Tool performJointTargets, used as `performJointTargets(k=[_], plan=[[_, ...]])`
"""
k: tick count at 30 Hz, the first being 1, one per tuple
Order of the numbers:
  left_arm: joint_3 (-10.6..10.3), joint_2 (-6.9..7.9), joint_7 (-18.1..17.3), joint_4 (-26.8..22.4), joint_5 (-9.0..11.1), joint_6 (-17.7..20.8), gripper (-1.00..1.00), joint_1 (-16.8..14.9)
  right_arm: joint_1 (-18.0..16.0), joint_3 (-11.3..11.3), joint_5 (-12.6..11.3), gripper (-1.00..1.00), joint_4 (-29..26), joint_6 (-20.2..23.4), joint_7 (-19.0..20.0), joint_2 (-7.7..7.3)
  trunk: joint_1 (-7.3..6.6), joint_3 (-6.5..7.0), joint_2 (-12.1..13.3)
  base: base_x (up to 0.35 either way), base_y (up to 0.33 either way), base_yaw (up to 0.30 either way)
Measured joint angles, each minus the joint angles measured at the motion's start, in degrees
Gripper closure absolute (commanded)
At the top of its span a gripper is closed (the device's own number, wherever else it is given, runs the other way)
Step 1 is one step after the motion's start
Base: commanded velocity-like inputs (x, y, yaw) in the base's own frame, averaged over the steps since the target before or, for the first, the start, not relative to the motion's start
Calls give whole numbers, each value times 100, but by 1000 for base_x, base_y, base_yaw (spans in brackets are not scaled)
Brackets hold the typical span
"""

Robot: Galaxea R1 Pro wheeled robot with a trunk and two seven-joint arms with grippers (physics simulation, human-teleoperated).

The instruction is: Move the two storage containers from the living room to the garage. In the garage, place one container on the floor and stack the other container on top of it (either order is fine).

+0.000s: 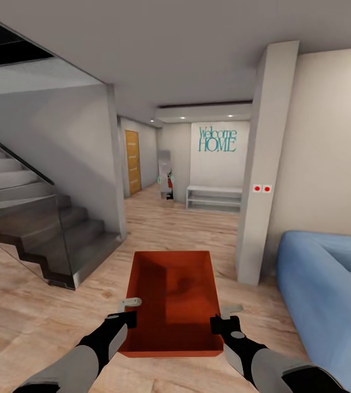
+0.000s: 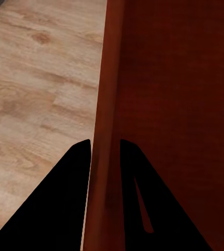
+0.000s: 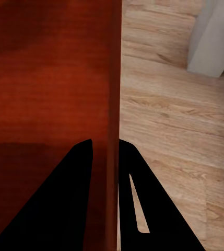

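An orange-red storage container [image 1: 172, 297] hangs in front of me above the light wood plank floor of the living room, open side up and empty. My left gripper [image 1: 130, 311] is shut on its left wall, and the left wrist view shows that wall [image 2: 107, 104] clamped between the two dark fingers. My right gripper [image 1: 222, 318] is shut on the right wall [image 3: 113, 104], pinched the same way. The garage is out of view.
A blue sofa [image 1: 328, 284] stands close at the right, beside a white pillar [image 1: 262, 169]. A staircase [image 1: 39, 229] with a glass side fills the left. Ahead, a hallway of wood floor leads past a wooden door [image 1: 132, 162] to a white bench [image 1: 214, 197].
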Motion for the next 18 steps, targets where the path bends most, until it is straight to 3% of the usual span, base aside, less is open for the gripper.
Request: performJointTargets(k=[18], plan=[[-9, 6, -3, -33, -15, 36, 100, 0, 0, 13, -42, 100, 4, -8, 3, 7, 0, 0, 0, 321, 71, 0]])
